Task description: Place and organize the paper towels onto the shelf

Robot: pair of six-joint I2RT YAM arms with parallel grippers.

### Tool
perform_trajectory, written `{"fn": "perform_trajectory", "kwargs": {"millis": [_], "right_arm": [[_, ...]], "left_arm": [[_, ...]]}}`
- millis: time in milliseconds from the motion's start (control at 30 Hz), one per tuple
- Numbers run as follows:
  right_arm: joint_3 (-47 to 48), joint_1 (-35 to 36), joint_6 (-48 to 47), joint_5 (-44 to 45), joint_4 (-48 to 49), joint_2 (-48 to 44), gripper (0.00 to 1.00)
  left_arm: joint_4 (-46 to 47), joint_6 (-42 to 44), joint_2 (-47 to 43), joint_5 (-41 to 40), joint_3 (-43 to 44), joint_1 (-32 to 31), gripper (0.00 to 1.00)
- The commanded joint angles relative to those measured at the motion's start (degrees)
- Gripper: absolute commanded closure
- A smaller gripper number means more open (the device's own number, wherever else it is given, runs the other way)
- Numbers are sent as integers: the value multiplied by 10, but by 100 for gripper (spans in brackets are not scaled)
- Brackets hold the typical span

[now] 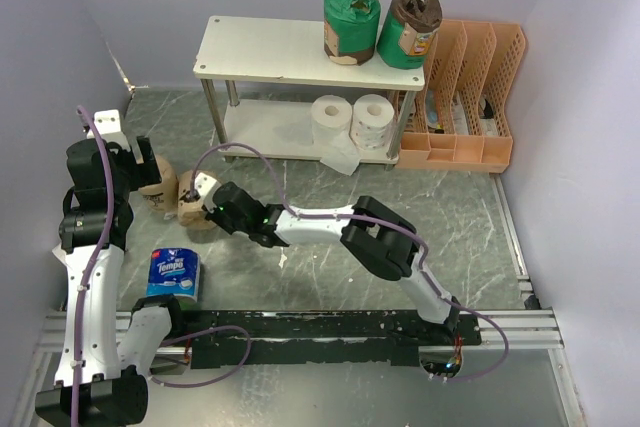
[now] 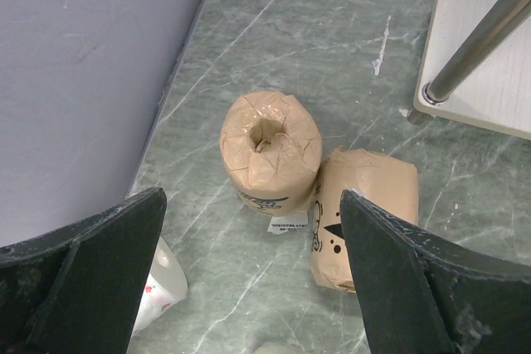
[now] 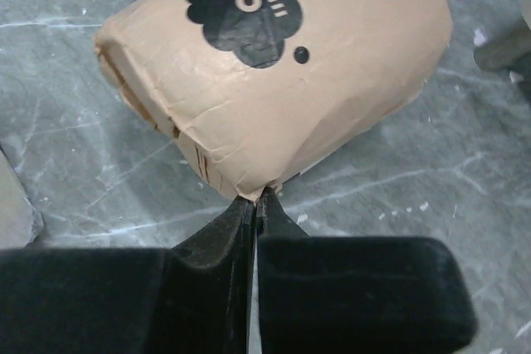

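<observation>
The shelf [image 1: 270,47] carries two green rolls [image 1: 350,19] on top and two white rolls [image 1: 345,122] below; two tan rolls [image 2: 270,151] and the blue roll [image 1: 175,275] sit on the table [image 1: 400,187] off its front left. My right gripper [image 3: 257,201] is squeezed closed against the wrap of the lying tan roll [image 3: 274,80]; my left gripper [image 2: 250,198] gapes empty.

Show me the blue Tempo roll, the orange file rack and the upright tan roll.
blue Tempo roll [image 1: 175,272]: top external view, printed wrap.
orange file rack [image 1: 455,157]: top external view, front wall.
upright tan roll [image 2: 270,151]: left wrist view, folded top.

"Tempo" on blue-wrapped roll [image 1: 175,275], black sheep-face logo on tan roll [image 3: 282,80]
</observation>
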Motion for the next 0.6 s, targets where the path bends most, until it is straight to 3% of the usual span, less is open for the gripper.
{"fn": "perform_trajectory", "kwargs": {"millis": [0, 267, 567], "right_arm": [[32, 2, 92, 50, -68, -52, 100], [-4, 3, 233, -43, -85, -135, 100], [-108, -12, 409, -82, 50, -241, 100]], "left_arm": [[20, 3, -8, 12, -1, 2, 2], [18, 5, -11, 21, -2, 2, 4], [15, 6, -12, 33, -1, 3, 5]]}}
